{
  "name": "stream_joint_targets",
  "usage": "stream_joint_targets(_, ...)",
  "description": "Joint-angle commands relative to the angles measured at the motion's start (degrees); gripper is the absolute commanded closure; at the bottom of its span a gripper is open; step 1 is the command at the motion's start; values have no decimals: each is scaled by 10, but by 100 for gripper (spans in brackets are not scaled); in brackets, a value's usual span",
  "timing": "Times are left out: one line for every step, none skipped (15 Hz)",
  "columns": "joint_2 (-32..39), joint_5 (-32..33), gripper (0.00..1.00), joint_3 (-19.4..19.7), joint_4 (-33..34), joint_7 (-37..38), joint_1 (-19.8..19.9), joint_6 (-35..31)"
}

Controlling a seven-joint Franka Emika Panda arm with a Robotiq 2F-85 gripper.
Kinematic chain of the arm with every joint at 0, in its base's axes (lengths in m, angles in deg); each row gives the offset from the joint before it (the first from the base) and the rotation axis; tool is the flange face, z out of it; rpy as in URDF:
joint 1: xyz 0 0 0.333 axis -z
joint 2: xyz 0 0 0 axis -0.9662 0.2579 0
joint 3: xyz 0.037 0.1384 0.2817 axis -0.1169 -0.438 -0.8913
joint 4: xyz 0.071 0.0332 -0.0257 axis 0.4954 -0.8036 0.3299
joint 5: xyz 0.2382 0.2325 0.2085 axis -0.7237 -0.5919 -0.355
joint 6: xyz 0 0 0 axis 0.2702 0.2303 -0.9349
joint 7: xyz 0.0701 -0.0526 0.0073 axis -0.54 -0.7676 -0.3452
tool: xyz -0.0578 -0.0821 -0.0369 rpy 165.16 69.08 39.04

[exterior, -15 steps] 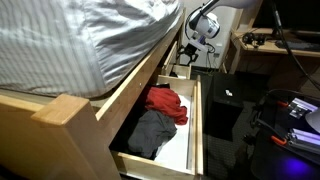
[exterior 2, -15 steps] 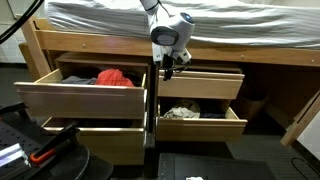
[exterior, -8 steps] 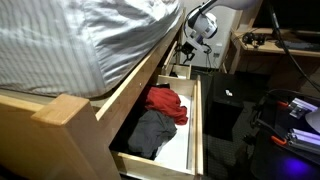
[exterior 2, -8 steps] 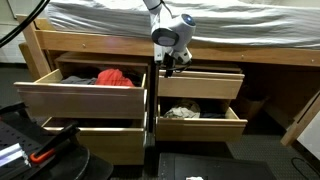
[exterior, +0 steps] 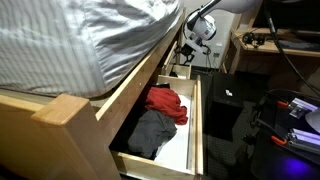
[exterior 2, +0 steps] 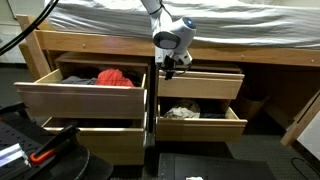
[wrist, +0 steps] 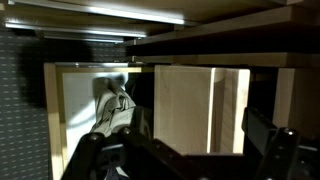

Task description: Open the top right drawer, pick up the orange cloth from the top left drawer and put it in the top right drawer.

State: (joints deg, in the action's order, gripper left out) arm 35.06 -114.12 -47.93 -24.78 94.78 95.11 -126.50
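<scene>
Over the last second your gripper (exterior 2: 172, 66) has barely moved: in an exterior view it hangs at the upper left corner of the top right drawer (exterior 2: 205, 86), whose front looks only slightly pulled out. In the wrist view its fingers (wrist: 92, 150) stand spread wide, gripping nothing. The orange cloth (exterior 2: 115, 77) lies in the open top left drawer (exterior 2: 80, 100), at about nine o'clock from the gripper, so the opening step looks unfinished and the pick has not begun.

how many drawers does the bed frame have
4, in an exterior view: top left drawer, bottom left drawer, top right drawer, bottom right drawer. More may lie outside the frame.
</scene>
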Motion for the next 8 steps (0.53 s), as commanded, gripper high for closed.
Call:
stream_joint_targets(67, 36, 0, 16, 94, 66, -12, 40)
stream_joint_targets(79, 46, 0, 15, 111, 80, -12, 49)
stream_joint_targets(91, 54, 0, 12, 130, 91, -12, 56)
stream_joint_targets(99, 61, 0, 9, 143, 101, -11, 60)
stream_joint_targets(71, 56, 0, 1, 92, 80, -6, 33)
stream_joint_targets(81, 61, 0, 0, 108, 88, -7, 39)
stream_joint_targets(84, 54, 0, 6, 113, 88, -12, 41)
stream_joint_targets(88, 55, 0, 6, 120, 90, -12, 42)
